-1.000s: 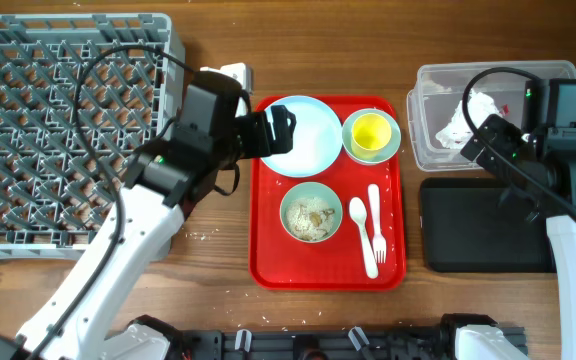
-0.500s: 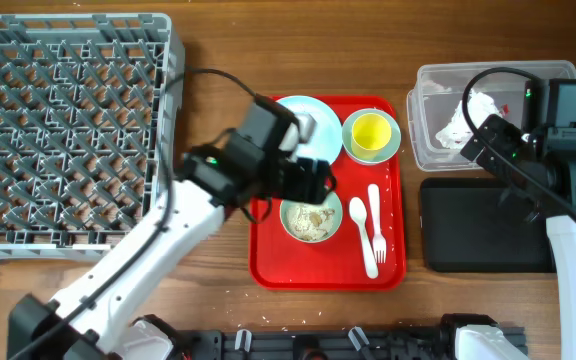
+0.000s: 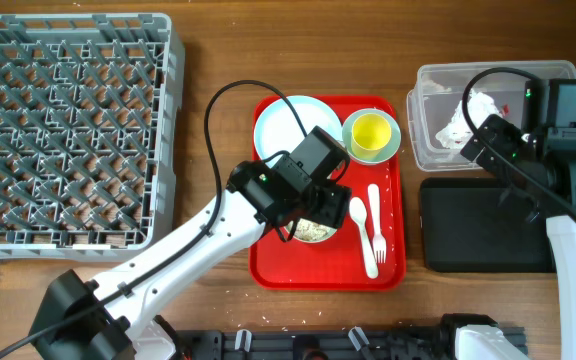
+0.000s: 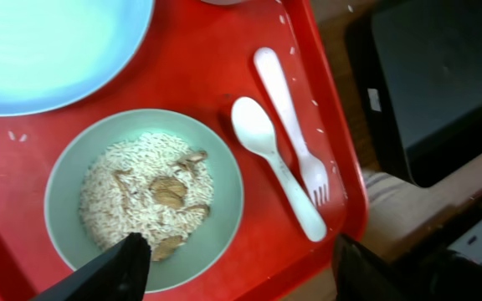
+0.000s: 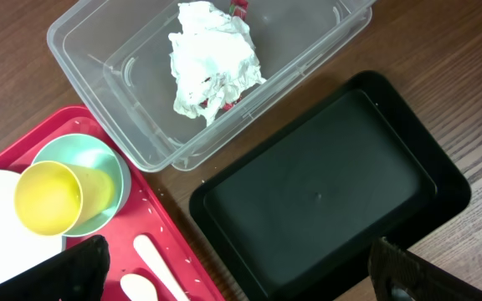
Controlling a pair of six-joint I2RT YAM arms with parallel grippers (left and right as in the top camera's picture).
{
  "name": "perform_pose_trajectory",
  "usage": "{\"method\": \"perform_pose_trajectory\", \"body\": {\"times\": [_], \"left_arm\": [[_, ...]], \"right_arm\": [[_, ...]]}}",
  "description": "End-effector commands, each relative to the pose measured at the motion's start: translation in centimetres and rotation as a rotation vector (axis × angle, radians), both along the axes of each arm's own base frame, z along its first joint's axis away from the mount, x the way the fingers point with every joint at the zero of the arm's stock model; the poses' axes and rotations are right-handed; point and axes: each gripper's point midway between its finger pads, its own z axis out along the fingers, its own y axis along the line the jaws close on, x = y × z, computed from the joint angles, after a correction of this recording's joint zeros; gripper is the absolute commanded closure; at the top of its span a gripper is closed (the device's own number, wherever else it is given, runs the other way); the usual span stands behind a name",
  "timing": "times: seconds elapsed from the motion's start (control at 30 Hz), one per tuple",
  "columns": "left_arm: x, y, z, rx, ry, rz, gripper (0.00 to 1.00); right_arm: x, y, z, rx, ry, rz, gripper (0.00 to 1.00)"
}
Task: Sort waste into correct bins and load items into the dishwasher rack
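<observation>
Your left claw [image 4: 239, 244] hovers released, fingers partly open, over the bowl [image 4: 145, 196]. The bowl sits on the red tray [image 4: 216, 58], just beside the spoon [image 4: 283, 180] and fork [image 4: 291, 125]. It looks stiff and smooth, probably light but slippery at the lip. It is loaded with loose rice [image 4: 132, 192] and brown scraps that will likely spill if you tilt it too soon. Take it by the rim, one finger inside and one outside, and keep it level. Your right claw [image 5: 237, 247] is released too and empty. It hangs above the black tray [image 5: 325, 201] and the tub [image 5: 107, 67], where soft tissue [image 5: 212, 58] lies. The cutlery looks thin, light and flat against the tray, so it is probably awkward to pinch. You have no brand, label or writing legible anywhere.
</observation>
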Motion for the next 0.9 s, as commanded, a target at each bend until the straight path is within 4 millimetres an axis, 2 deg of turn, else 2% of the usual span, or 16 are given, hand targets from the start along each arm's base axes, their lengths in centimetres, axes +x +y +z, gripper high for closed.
{"method": "perform_pose_trajectory", "body": {"times": [0.0,0.03,0.1,0.17,0.2,0.23,0.33,0.43,0.53,0.57,0.63,0.73,0.8,0.87], "left_arm": [[3.1,3.2,1.7,0.038,-0.079,0.173,0.30],[3.8,4.3,2.5,0.031,-0.091,0.206,0.30],[5.5,7.7,4.9,0.000,-0.125,0.311,0.27],[6.6,11.0,6.4,-0.016,-0.147,0.405,0.24],[7.1,13.1,7.1,-0.018,-0.155,0.466,0.23],[7.5,15.5,7.6,-0.015,-0.159,0.531,0.18],[7.6,21.6,7.7,0.020,-0.130,0.705,0.00],[7.1,26.7,7.0,0.061,-0.076,0.857,0.00],[7.1,30.6,6.9,0.068,-0.069,0.984,0.00],[7.0,31.9,6.9,0.070,-0.067,1.027,0.00],[6.8,33.3,6.9,0.072,-0.066,1.070,0.00],[6.6,34.5,6.9,0.075,-0.065,1.106,0.00],[6.7,34.5,7.0,0.068,-0.065,1.106,0.00],[6.6,34.4,6.9,0.067,-0.058,1.104,0.00]], "right_arm": [[-0.2,-0.5,0.2,-0.015,-0.010,-0.028,0.00],[-0.2,-0.5,0.2,-0.015,-0.010,-0.028,0.00],[-0.2,-0.5,0.2,-0.015,-0.010,-0.028,0.00],[-0.2,-0.5,0.2,-0.015,-0.010,-0.028,0.00],[-0.2,-0.5,0.2,-0.015,-0.010,-0.028,0.00],[-0.2,-0.5,0.2,-0.015,-0.010,-0.028,0.00],[-0.2,-0.5,0.2,-0.015,-0.010,-0.028,0.00],[-0.2,-0.5,0.2,-0.015,-0.011,-0.029,0.00],[0.3,0.2,0.3,0.024,-0.032,-0.012,0.00],[1.0,1.6,0.3,0.098,-0.059,0.027,0.00],[1.8,4.4,0.6,0.238,-0.089,0.106,0.00],[1.4,10.2,1.5,0.527,-0.092,0.290,0.00],[0.9,13.1,2.1,0.602,-0.088,0.456,0.00],[-0.1,16.0,1.9,0.599,-0.053,0.611,0.00]]}}
